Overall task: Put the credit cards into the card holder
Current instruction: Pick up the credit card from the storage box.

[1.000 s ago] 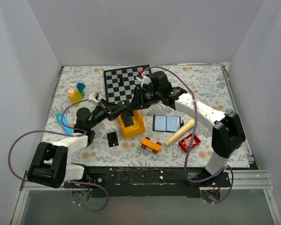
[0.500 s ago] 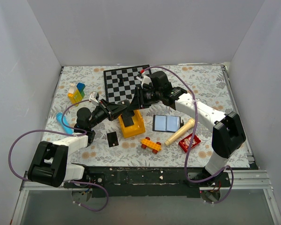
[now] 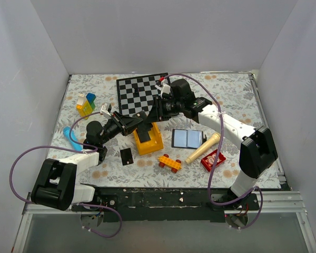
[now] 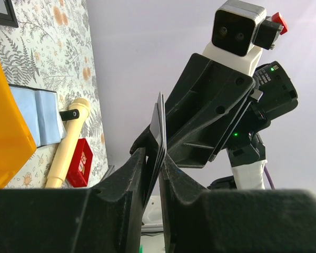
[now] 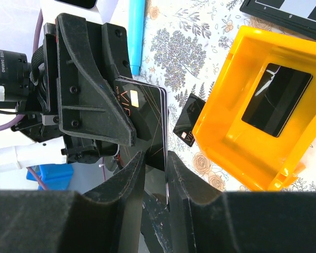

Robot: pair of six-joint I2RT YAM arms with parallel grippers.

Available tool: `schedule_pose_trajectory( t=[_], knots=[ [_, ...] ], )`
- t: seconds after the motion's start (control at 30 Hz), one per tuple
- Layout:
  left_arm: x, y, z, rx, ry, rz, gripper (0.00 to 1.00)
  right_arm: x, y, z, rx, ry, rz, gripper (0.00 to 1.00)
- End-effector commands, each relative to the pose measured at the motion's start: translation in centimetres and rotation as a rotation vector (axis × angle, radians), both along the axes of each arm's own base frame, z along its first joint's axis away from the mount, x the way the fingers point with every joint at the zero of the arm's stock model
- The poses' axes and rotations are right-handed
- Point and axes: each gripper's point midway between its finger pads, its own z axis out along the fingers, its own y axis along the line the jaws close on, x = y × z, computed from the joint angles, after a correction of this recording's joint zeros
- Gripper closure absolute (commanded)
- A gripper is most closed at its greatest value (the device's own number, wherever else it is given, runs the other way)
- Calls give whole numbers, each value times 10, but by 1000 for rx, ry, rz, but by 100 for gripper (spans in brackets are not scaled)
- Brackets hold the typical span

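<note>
My left gripper (image 4: 152, 155) is shut on a thin stack of black credit cards (image 4: 159, 129), held up on edge above the table. From the other side my right gripper (image 5: 157, 158) straddles the stack's free edge (image 5: 147, 118). One finger (image 5: 179, 174) touches the cards and a gap shows at the other, so it is open. In the top view the two grippers (image 3: 137, 120) (image 3: 154, 113) meet over the yellow bin. The card holder (image 3: 187, 138) lies open, blue-grey side up. One more card (image 3: 126, 155) lies flat on the table, another (image 5: 276, 100) lies in the bin.
The yellow bin (image 3: 154, 143) stands just below the grippers. A chessboard (image 3: 139, 92) lies behind. A wooden pin (image 3: 202, 148), a red box (image 3: 213, 159) and a yellow-red brick (image 3: 169, 162) lie near the card holder. Coloured blocks (image 3: 86, 104) and a blue strip (image 3: 71, 138) are at the left.
The right gripper's jaws have narrowed around the edge of the card stack. The left gripper has kept still with the cards in it.
</note>
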Motion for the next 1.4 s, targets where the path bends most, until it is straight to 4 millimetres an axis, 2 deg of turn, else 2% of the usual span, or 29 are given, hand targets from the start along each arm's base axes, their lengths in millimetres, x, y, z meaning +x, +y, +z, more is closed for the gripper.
schedule_pose_trajectory(
  t=[0.0, 0.2, 0.37, 0.57, 0.87, 0.93, 1.17, 1.37],
  knots=[
    [-5, 1, 13, -16, -58, -7, 84, 6, -9, 12, 6, -44, -37, 69],
    [-4, 1, 12, -16, -57, -4, 87, 6, -10, 11, 8, -41, -39, 67],
    [-4, 1, 10, -16, -54, -6, 100, 6, -11, 11, 15, -38, -41, 67],
    [-5, 2, 11, -9, -84, 0, 100, 3, -13, 17, 45, -29, -36, 68],
    [-4, 6, 21, 81, -244, 44, 100, -8, -15, 34, 140, -5, 15, 50],
    [-4, 7, 23, 106, -269, 53, 100, -11, -17, 38, 159, 1, 21, 48],
    [-3, 8, 32, 158, -321, 67, 100, -16, -17, 50, 225, 11, 51, 59],
    [-4, 7, 32, 128, -314, 60, 100, -17, -14, 52, 246, 25, 68, 67]
  ],
)
